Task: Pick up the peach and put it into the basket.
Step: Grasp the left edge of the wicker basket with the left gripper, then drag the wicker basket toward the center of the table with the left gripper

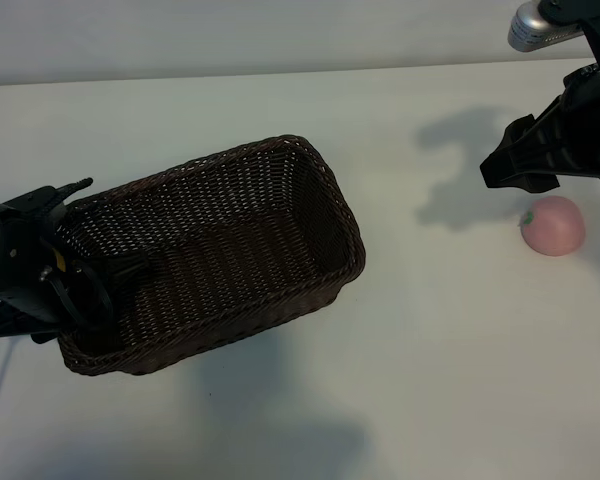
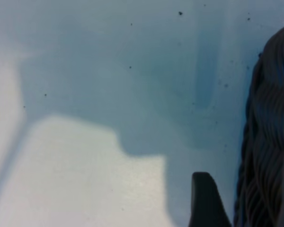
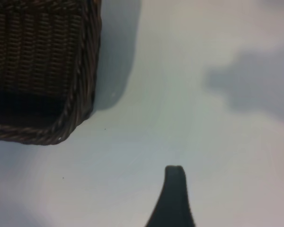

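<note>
The peach (image 1: 552, 225), small, round and pale pink, lies on the white table at the right. Just up and left of it hovers my right gripper (image 1: 520, 180), open and empty; the right wrist view shows one finger (image 3: 175, 198) over bare table and not the peach. The dark-brown wicker basket (image 1: 332, 268) stands left of centre and holds nothing I can see. My left gripper (image 1: 75, 300) straddles the basket's left end wall, closed on it. Its outer finger (image 2: 206, 203) stands against the wall (image 2: 270, 142).
The white table (image 1: 430, 380) is bare between basket and peach and along the front. A silver fitting (image 1: 535, 25) on the right arm sits at the top right. The basket's near corner (image 3: 80, 80) shows in the right wrist view, well away from that finger.
</note>
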`<state>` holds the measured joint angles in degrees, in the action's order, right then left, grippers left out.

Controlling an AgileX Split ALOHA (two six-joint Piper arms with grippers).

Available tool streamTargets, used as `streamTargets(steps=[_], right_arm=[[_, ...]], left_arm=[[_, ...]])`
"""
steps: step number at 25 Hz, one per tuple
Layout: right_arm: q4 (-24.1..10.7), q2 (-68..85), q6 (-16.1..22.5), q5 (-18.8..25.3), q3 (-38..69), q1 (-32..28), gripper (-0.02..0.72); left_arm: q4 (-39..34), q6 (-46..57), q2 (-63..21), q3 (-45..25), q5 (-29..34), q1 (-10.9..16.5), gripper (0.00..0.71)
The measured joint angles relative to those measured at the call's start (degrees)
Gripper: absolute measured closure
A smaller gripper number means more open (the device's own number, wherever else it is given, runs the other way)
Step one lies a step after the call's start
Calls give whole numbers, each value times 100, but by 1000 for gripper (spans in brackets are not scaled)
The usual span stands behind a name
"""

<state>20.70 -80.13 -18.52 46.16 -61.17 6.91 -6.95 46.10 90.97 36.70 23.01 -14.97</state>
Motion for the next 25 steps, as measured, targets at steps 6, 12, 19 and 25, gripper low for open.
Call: streamTargets(steps=[6,12,19,25], right_arm=[[0,0,0,0,0,0,117],[0,0,0,0,0,0,117],[0,0,0,0,0,0,117],[0,0,0,0,0,0,116]], left_arm=[[230,-5,-357,-14,-145,0,283],[557,-11,-704,-14,-424,0,381],[824,-11,-985,-15,-688,0,381],[865,29,-1325,-71,-796,0,386]])
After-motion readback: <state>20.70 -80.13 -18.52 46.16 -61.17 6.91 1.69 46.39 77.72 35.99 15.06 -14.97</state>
